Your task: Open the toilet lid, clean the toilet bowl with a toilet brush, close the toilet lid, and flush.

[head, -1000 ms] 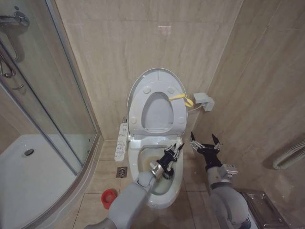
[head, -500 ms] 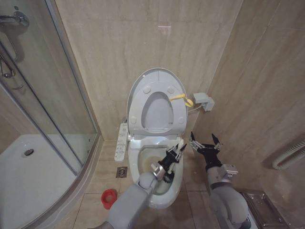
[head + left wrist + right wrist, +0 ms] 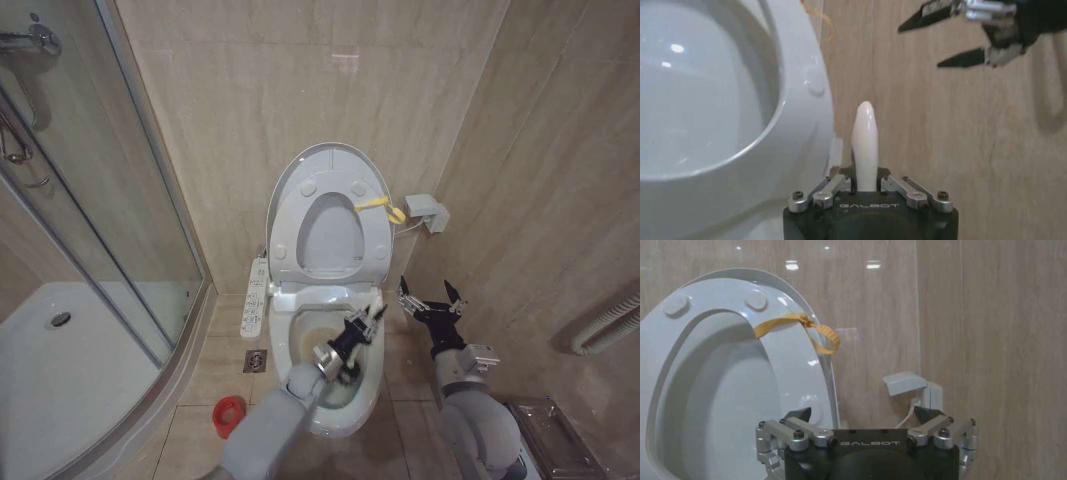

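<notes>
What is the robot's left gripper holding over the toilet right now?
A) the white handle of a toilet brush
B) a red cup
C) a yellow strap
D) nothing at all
A. The left gripper is shut on the white handle of the toilet brush, and in the head view it reaches down into the toilet bowl. The right gripper hangs open beside the bowl.

We see beige tiled walls [image 3: 250, 90], a glass shower enclosure [image 3: 90, 210], and a tiled floor [image 3: 200, 400]

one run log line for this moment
left pincer: shut on thin white toilet brush | over stained white ceramic bowl | right pincer: open, idle
</notes>
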Motion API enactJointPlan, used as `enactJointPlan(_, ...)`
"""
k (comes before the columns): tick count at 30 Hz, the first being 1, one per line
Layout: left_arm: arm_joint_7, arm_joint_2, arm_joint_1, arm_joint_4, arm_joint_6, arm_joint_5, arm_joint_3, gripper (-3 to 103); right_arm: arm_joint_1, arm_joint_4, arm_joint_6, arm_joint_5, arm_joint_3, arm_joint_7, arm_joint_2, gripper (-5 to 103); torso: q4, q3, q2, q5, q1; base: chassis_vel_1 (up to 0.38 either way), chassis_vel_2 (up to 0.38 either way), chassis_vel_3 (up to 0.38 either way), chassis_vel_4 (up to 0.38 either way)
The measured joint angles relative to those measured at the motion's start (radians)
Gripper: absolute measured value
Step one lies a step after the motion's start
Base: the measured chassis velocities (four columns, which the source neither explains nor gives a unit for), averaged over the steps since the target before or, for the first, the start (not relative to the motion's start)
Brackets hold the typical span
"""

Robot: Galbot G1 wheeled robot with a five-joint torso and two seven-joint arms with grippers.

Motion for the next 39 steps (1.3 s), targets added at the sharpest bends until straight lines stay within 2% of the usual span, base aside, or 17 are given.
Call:
enactJointPlan(6,0.015,0.003,0.043,0.031,-0.015,0.003,0.001,19,0.0,0.0,0.0,0.0,0.0,0.0,0.0,100,0.0003,0.0,0.0,0.0,0.0,0.0,0.0,0.0,0.0)
enactJointPlan(11,0.016,0.012,0.05,0.009,-0.016,0.003,0.002,19,0.0,0.0,0.0,0.0,0.0,0.0,0.0,100,0.0001,0.0,0.0,0.0,0.0,0.0,0.0,0.0,0.0)
enactJointPlan(15,0.013,0.058,0.04,-0.04,-0.008,0.0,-0.013,19,0.0,0.0,0.0,0.0,0.0,0.0,0.0,100,-0.0004,0.0,0.0,-0.0002,0.0,0.0,0.0,0.0,0.0)
enactJointPlan(18,0.013,0.092,0.052,-0.059,-0.008,0.0,-0.023,19,0.0,0.0,0.0,0.0,0.0,0.0,0.0,100,0.0002,0.0,0.0,0.0,0.0,0.0,0.0,0.0,0.0)
enactJointPlan(22,0.015,0.155,0.104,-0.105,-0.008,0.0,-0.058,19,0.0,0.0,0.0,0.0,0.0,0.0,0.0,100,0.0003,0.0,0.0,-0.0001,0.0,0.0,0.0,0.0,0.0)
enactJointPlan(39,0.025,0.263,0.267,-0.271,-0.006,0.006,-0.146,19,0.0,0.0,0.0,0.0,0.0,0.0,0.0,100,0.0002,0.0,0.0,-0.0001,0.0,0.0,0.0,0.0,0.0)
